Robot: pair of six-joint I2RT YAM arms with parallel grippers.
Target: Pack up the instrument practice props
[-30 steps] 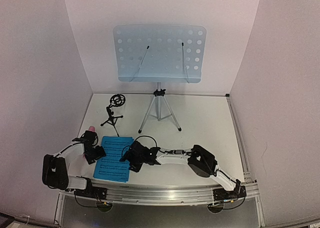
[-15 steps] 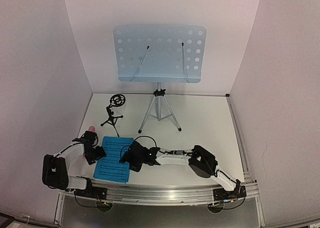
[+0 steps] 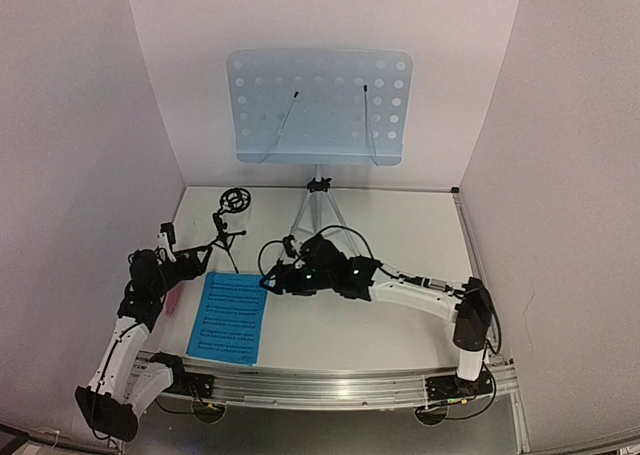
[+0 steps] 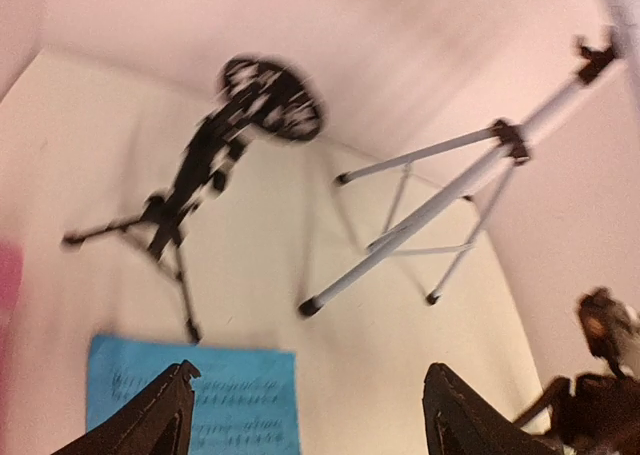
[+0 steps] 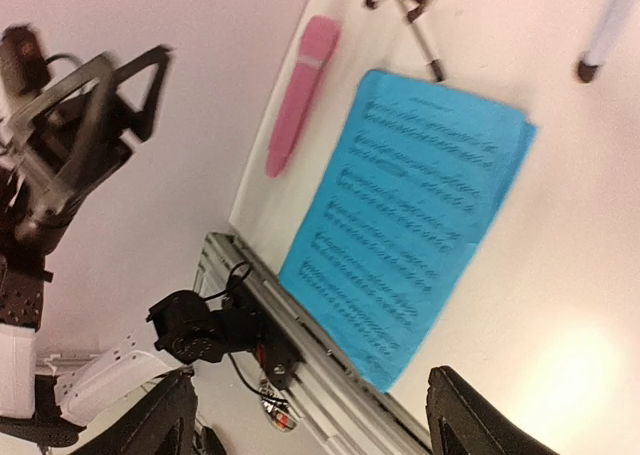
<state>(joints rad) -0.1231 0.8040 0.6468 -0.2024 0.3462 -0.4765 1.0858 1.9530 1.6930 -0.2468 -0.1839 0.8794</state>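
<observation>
Left pincer (image 4: 310, 407) and right pincer (image 5: 312, 403): jaws apart, empty. Blue sheet-music pages (image 3: 230, 317) lie flat at near left, with the pink microphone (image 5: 298, 90) beside them.

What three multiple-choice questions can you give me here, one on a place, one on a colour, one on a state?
1. Where is the pink microphone? A. In a box. B. On the table beside the blue sheet music. C. Hanging on the wall.
2. What colour is the small mic stand? A. Red. B. Green. C. Black.
3. How do the jaws of the left gripper stand? A. Open, empty. B. Shut on the microphone. C. Shut on a page.
Answers: B, it lies flat beside the pages; C, it is dark all over; A, a wide gap holds nothing.
</observation>
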